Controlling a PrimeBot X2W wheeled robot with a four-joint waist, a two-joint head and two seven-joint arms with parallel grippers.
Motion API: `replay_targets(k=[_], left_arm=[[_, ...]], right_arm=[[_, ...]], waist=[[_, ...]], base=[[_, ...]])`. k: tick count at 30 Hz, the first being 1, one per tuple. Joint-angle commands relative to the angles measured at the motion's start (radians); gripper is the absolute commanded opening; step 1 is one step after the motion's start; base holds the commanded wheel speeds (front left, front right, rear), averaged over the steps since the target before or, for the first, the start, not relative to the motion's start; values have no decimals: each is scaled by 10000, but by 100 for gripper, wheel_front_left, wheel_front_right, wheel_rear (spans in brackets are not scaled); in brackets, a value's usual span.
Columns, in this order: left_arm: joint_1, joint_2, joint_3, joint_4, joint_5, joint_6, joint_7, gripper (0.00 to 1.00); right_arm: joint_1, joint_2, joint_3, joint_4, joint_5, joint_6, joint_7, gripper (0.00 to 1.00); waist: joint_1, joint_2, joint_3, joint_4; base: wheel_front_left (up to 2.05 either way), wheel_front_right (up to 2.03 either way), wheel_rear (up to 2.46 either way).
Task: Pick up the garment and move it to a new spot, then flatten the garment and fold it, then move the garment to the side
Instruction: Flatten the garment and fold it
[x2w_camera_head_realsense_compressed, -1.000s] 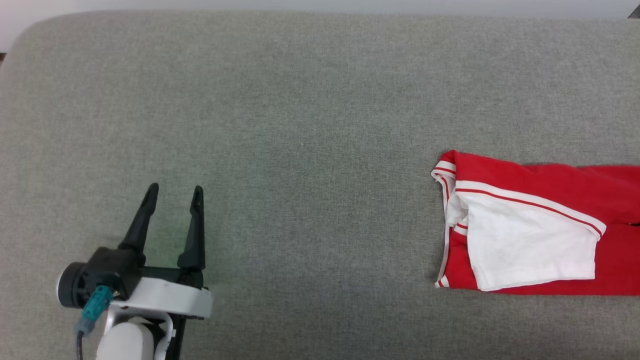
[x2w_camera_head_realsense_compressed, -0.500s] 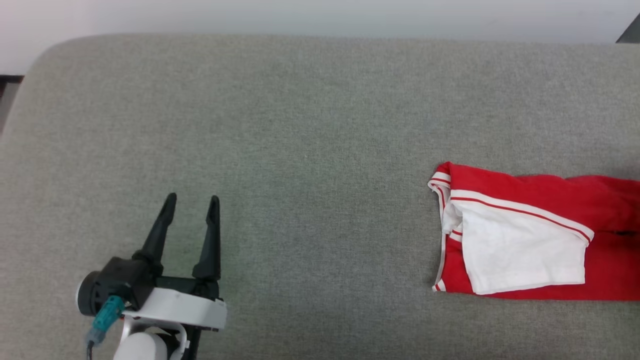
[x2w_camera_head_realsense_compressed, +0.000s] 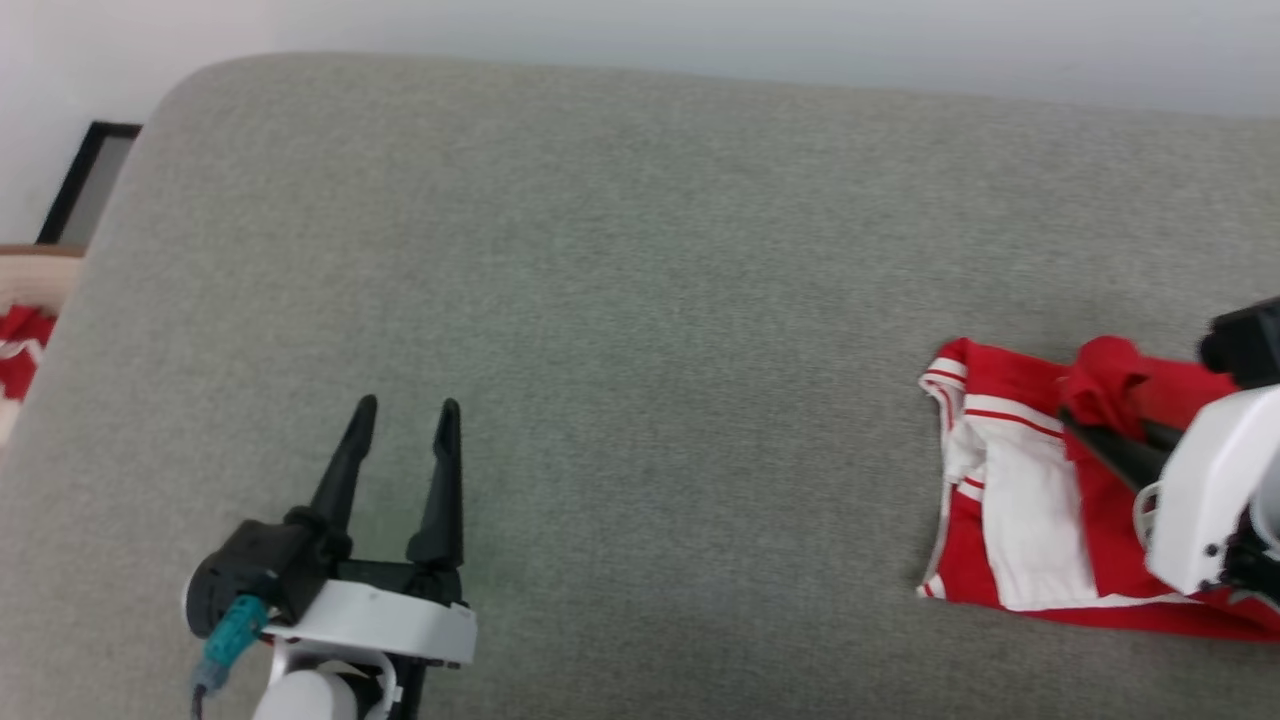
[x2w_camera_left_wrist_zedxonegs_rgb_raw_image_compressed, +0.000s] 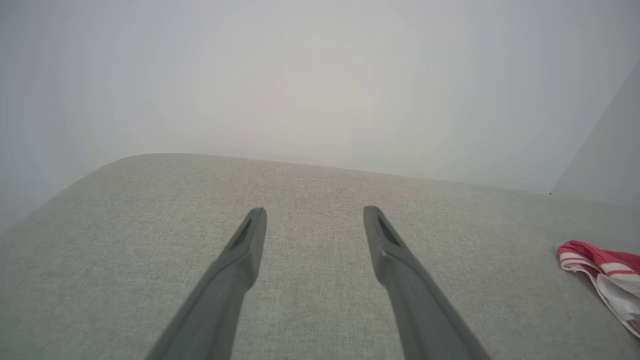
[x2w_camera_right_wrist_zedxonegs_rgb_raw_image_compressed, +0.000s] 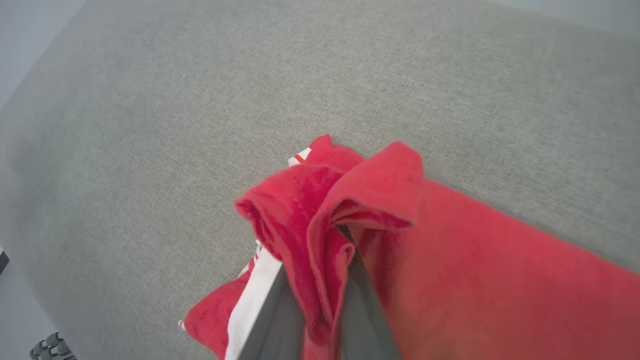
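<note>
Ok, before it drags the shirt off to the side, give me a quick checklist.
1. Right gripper shut on a fold of the shirt: ok.
2. Left gripper open, away from the shirt: ok.
3. Shirt lying flat: not ok, bunched at the pinch.
4. Room on the grey cushion beside the shirt: ok.
5. Shirt's right end: cannot tell, cut off by the frame.

Folded red-and-white garment, far edge bunched
</note>
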Motion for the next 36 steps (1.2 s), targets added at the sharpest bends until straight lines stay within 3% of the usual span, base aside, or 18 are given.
replay_targets(k=[1, 9, 17, 18, 19, 21, 28, 36], left_arm=[[-67, -59, -45, -17, -37, 16, -11, 100], [-202, -158, -334, 178, -62, 16, -11, 100], [-254, -82, -458, 364, -24, 16, -11, 100], [-230, -36, -452, 381, -30, 16, -11, 100], [-189, 6, -427, 410, -25, 16, -11, 100], [-101, 68, -386, 442, -22, 16, -11, 100], [157, 305, -232, 570, -179, 16, -11, 100], [342, 465, -114, 952, -367, 16, -11, 100]], right_arm=[[-130, 65, 186, 64, -91, -12, 29, 0], [-632, 201, 1061, 782, -226, -12, -181, 0], [-887, 413, 1825, 1920, -114, -12, -906, 0], [-919, 446, 1888, 1993, -40, -12, -1029, 13], [-919, 463, 1966, 2059, 29, -12, -1145, 34], [-954, 413, 2133, 2019, 106, -12, -1421, 100], [-1084, -102, 2691, 1724, 831, -14, -2523, 100], [-904, -453, 3169, 2488, 1323, -12, -4238, 100]], waist=[[0, 0, 109, 232], [0, 0, 224, 640], [0, 0, 51, 484], [0, 0, 2, 413], [0, 0, -65, 334], [0, 0, -193, 154], [0, 0, -648, -669], [0, 0, -1132, -1561]], base=[[0, 0, 0], [0, 0, 0], [0, 0, 0], [0, 0, 0], [0, 0, 0], [0, 0, 0], [0, 0, 0], [0, 0, 0]])
